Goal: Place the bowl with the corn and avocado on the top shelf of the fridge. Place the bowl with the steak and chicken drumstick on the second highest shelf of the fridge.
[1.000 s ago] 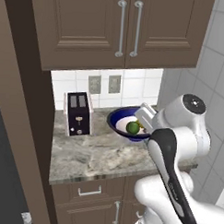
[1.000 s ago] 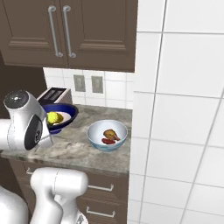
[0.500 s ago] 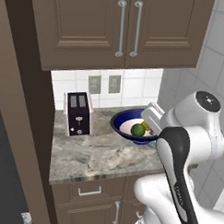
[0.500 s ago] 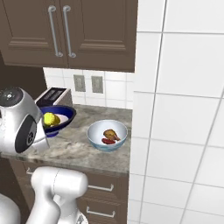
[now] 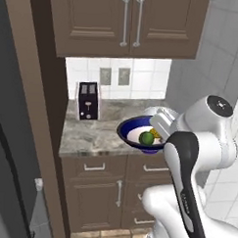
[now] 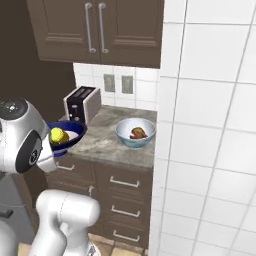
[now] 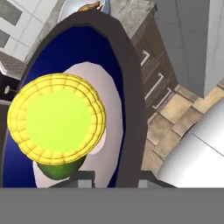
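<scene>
Fingers (image 7: 85,177) clamped on the near rim of the dark blue bowl (image 5: 140,136), held in the air clear of the counter (image 5: 98,135) edge, with one corn (image 7: 57,118) piece and one avocado (image 5: 147,138) just beyond the tips. Best carried level and slow toward the fridge, rim kept from tipping so nothing rolls out. Farther out past the tips: one pale bowl (image 6: 135,133) with steak and drumstick on the counter, one toaster (image 5: 88,100).

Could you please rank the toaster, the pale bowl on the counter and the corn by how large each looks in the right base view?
1. toaster
2. pale bowl; close to the toaster, so unsure
3. corn
</scene>
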